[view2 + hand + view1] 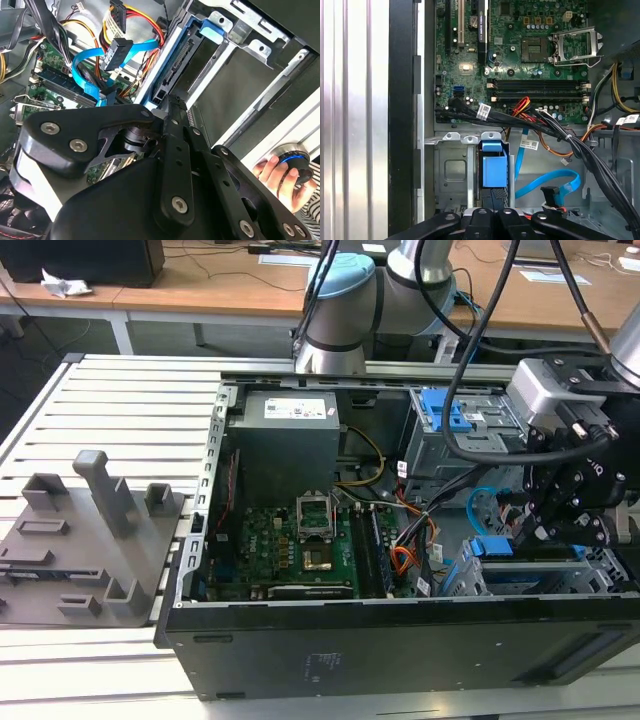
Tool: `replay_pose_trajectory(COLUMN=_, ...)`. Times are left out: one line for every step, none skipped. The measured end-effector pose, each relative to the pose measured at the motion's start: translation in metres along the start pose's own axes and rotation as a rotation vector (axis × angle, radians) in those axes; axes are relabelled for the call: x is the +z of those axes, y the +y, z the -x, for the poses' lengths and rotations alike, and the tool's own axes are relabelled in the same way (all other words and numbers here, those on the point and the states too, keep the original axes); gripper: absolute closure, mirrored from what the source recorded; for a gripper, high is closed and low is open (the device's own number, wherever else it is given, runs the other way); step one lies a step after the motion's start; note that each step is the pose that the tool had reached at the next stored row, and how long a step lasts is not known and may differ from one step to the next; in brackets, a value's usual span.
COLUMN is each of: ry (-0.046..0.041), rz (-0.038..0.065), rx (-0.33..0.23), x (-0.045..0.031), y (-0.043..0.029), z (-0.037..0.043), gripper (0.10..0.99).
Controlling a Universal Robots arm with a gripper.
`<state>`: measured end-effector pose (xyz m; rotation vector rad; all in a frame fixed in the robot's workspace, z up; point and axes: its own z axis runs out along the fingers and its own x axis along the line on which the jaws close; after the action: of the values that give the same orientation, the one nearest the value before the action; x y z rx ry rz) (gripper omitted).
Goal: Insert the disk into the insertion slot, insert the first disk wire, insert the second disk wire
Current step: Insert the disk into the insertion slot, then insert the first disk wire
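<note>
Wooden desks (200, 285) stand behind a slatted bench (120, 400) that carries an open case (400, 640). In the exterior view the pincer (545, 528) hangs over the case's end on the exterior view's right. It is just above the disk (490, 546), whose blue caddy pokes up from the cage (462, 582).

In the second wrist view the disk (176, 70) stands on edge in the cage (250, 35), long axis along the bay. Its connector edge faces the blue cable (82, 70) and a wire bundle (142, 20). The pincer (172, 107) is at the disk's near end. A hand (272, 172) touches a knob (295, 162) outside the case.

In the first wrist view the disk (495, 167) shows end-on between the cage (450, 170) walls. The blue cable (550, 181) lies just beside it, apart. Black cables (520, 122) cross between the disk and the motherboard (520, 50). The pincer is shut, but I cannot tell whether it is gripping anything thin.
</note>
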<state>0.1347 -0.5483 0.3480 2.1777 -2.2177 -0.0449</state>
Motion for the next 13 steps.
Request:
replay_pose_trajectory(ry=0.0001, rz=0.000, rx=0.000, x=0.0000, y=0.0000, z=0.0000, gripper=0.980)
replay_pose_trajectory(ry=0.0000, rz=0.000, rx=0.000, x=0.0000, y=0.0000, z=0.0000, gripper=0.980)
replay_pose_trajectory(ry=0.0000, rz=0.000, rx=0.000, x=0.0001, y=0.0000, z=0.0000, gripper=0.980)
replay_pose_trajectory(ry=0.0000, rz=0.000, rx=0.000, x=0.0001, y=0.0000, z=0.0000, gripper=0.980)
replay_pose_trajectory(ry=0.0000, rz=0.000, rx=0.000, x=0.0001, y=0.0000, z=0.0000, gripper=0.980)
replay_pose_trajectory(ry=0.0000, rz=0.000, rx=0.000, x=0.0001, y=0.0000, z=0.0000, gripper=0.980)
replay_pose_trajectory(ry=0.0000, rz=0.000, rx=0.000, x=0.0001, y=0.0000, z=0.0000, gripper=0.980)
replay_pose_trajectory(ry=0.0000, rz=0.000, rx=0.000, x=0.0002, y=0.0000, z=0.0000, gripper=0.980)
replay_pose_trajectory(ry=-0.0001, rz=0.000, rx=0.000, x=0.0002, y=-0.0036, z=0.0001, gripper=0.980)
replay_pose_trajectory(ry=0.0001, rz=0.000, rx=0.000, x=-0.0001, y=-0.0087, z=0.0001, gripper=0.980)
replay_pose_trajectory(ry=0.0001, rz=0.000, rx=0.000, x=-0.0003, y=-0.0127, z=0.0002, gripper=0.980)
replay_pose_trajectory(ry=0.0001, rz=0.000, rx=0.000, x=-0.0004, y=-0.0153, z=0.0003, gripper=0.980)
replay_pose_trajectory(ry=0.0001, rz=0.000, rx=0.000, x=-0.0005, y=-0.0182, z=0.0004, gripper=0.980)
